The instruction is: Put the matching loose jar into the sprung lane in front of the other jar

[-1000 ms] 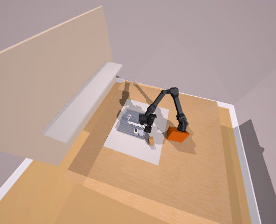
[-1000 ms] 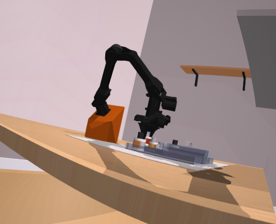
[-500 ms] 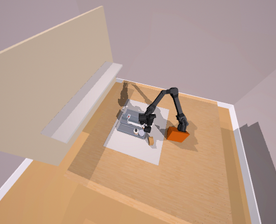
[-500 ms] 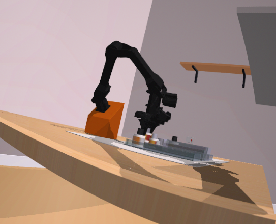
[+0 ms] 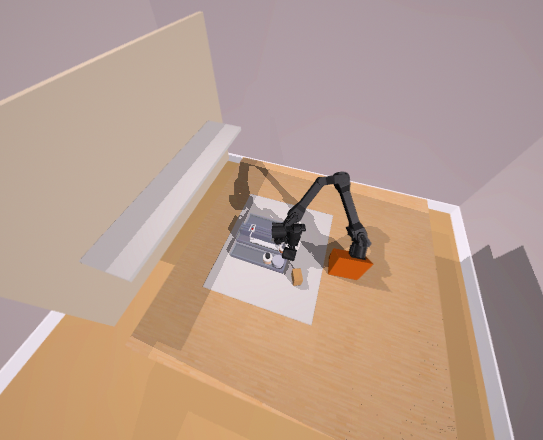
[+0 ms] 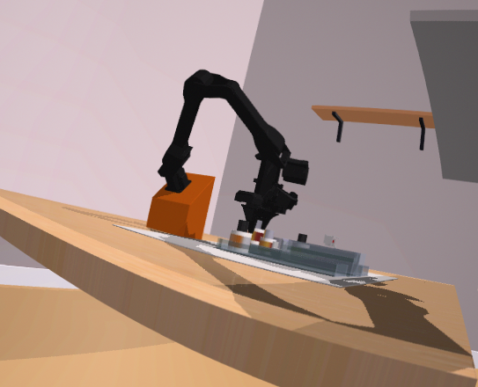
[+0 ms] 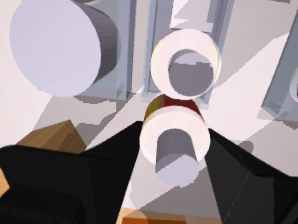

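My gripper (image 7: 172, 130) is shut on a jar (image 7: 175, 137) (image 6: 258, 236) with a grey cap, white shoulder and dark red and yellow label. It holds the jar roughly upright at the front of the middle lane, its label a little higher than that of the jar behind. The lane jar (image 7: 186, 64) (image 6: 267, 242) stands inside the front end of the lane, also grey-capped with a white shoulder. The white pusher (image 7: 192, 19) (image 5: 265, 245) is behind it. The two jars look very close in the wrist view; whether they touch is unclear. The held jar's base and the low front stop are hidden.
Left of the lane in the wrist view are a wide lilac lid (image 7: 55, 47) (image 5: 278, 261) and a wooden block (image 7: 50, 140) (image 5: 297, 276). A black-capped jar (image 5: 267, 258) stands in the neighbouring lane. Another lane (image 7: 280, 90) is at the right. The orange base (image 5: 349, 266) (image 6: 174, 215) is beside the mat.
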